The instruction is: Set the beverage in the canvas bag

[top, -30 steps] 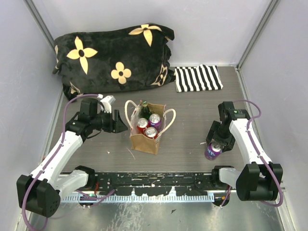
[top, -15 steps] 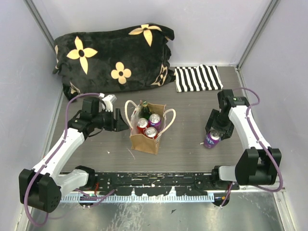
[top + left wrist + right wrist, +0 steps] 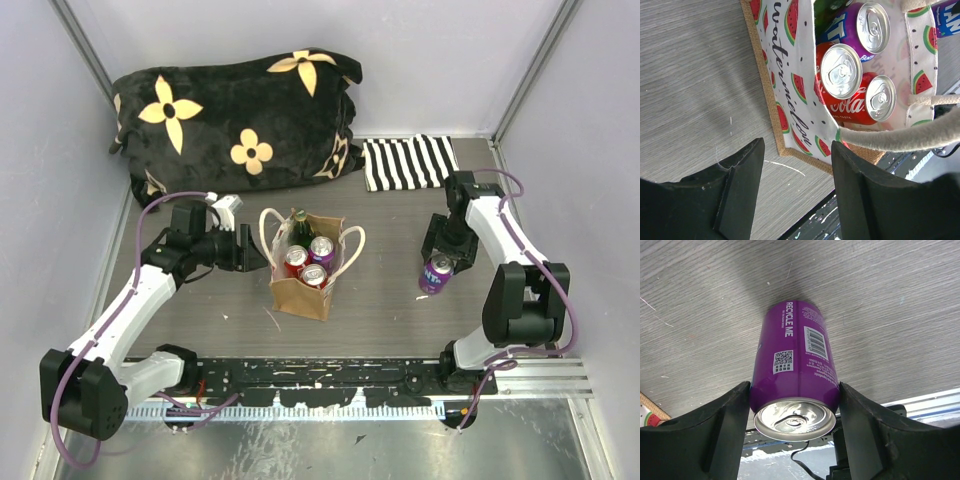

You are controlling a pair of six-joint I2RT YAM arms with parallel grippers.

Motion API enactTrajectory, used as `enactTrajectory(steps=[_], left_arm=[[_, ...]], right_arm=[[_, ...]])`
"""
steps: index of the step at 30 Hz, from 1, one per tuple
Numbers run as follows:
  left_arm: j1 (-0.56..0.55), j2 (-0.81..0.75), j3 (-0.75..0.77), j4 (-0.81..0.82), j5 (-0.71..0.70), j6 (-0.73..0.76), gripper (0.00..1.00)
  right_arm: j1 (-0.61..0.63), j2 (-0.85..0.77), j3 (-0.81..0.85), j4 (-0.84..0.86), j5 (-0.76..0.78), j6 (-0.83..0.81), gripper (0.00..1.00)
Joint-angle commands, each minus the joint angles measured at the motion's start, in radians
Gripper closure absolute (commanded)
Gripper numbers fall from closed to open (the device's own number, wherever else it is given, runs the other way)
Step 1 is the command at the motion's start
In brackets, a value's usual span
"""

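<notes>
My right gripper (image 3: 794, 390) is closed on the purple can (image 3: 795, 360), with one finger pressed on each side of it. The can is glossy violet with a silver top, and on its side are the white words "RECYCLE ME", a QR code and a barcode. The brand name is turned away from my right wrist camera. The can is over the right part of the bench (image 3: 390, 300), well apart from the canvas bag (image 3: 300, 295), which stands upright near the middle. Whether the can's bottom touches the bench I cannot tell, because its own body hides it. My left gripper (image 3: 797, 150) is spread wide with nothing between the fingers, just beside the bag. The bag has brown sides and watermelon-print outer faces. It holds two red cans (image 3: 840, 70), another purple can (image 3: 865, 30) and a green bottle (image 3: 298, 225), mostly covered.
</notes>
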Motion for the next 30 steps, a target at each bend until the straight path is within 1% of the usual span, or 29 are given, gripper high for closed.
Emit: enactTrajectory(steps=[1,4,9,10,11,14,22,23,24,26,28,30], left_arm=[[-0.003,-0.002,0.038,0.012,0.009,0.009,0.38],[-0.003,0.004,0.043,0.012,0.009,0.01,0.38],[-0.004,0.02,0.049,0.021,0.015,0.006,0.38],[-0.003,0.024,0.051,0.022,0.014,0.005,0.38],[-0.004,0.026,0.053,0.022,0.017,0.004,0.38],[-0.003,0.031,0.058,0.023,0.017,0.003,0.38],[-0.002,0.026,0.058,0.017,0.012,0.003,0.38],[-0.003,0.027,0.058,0.017,0.012,0.003,0.38],[-0.003,0.027,0.057,0.016,0.012,0.004,0.38],[-0.002,0.025,0.057,0.017,0.011,0.004,0.38],[-0.002,0.024,0.06,0.014,0.009,0.005,0.38],[-0.003,0.021,0.06,0.01,0.008,0.007,0.38]], right_arm=[[0.012,0.03,0.033,0.046,-0.042,-0.046,0.34],[0.014,0.023,0.023,0.034,-0.045,-0.055,0.27],[0.019,0.008,-0.012,0.038,-0.063,-0.062,0.22],[0.019,0.005,-0.016,0.04,-0.068,-0.064,0.18],[0.02,0.003,-0.019,0.041,-0.07,-0.065,0.17],[0.021,-0.001,-0.017,0.039,-0.071,-0.068,0.16],[0.02,-0.034,-0.011,-0.012,-0.028,-0.08,0.19],[0.02,-0.035,-0.019,-0.012,-0.026,-0.081,0.2],[0.021,-0.035,-0.024,-0.013,-0.024,-0.082,0.23],[0.02,-0.037,-0.026,-0.016,-0.022,-0.082,0.36],[0.021,-0.043,-0.018,-0.022,-0.022,-0.08,0.56],[0.021,-0.046,0.004,-0.039,-0.019,-0.079,0.81]])
